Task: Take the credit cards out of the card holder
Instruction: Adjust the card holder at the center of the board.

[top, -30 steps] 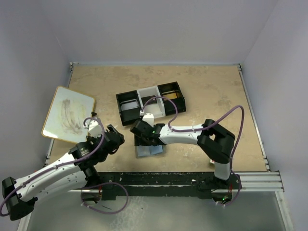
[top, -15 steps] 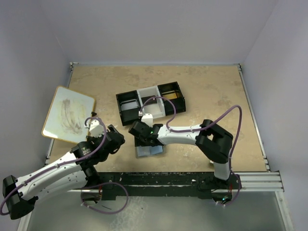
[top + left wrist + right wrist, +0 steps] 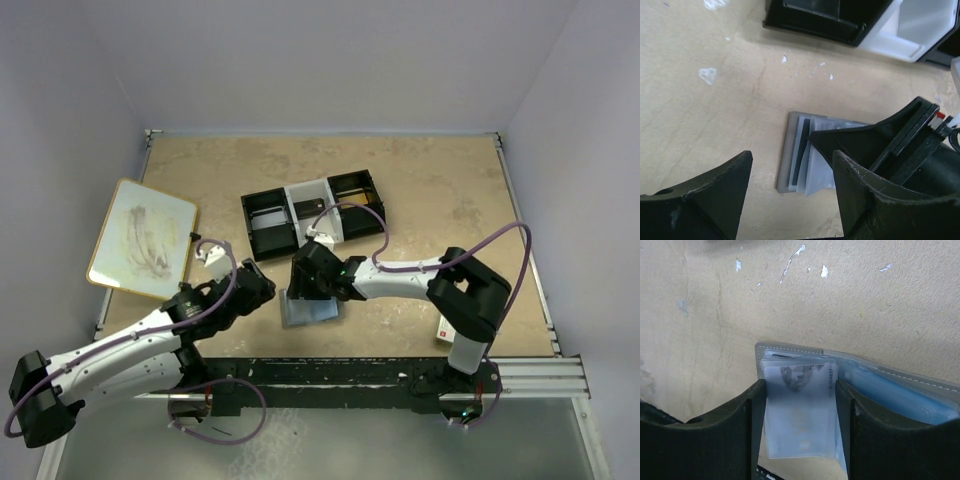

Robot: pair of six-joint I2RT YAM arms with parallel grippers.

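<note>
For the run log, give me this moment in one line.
holder: lying open | left gripper: open, beside it | right gripper: astride card in holder, grip unclear

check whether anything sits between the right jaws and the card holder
Nothing visible does. The right jaws stand directly over the open card holder, one on each side of a pale card in its pocket. The tray lies farther back, out of the way.

Right gripper (image 3: 304,285) crowds card holder (image 3: 312,313); left edge seemingly free.
</note>
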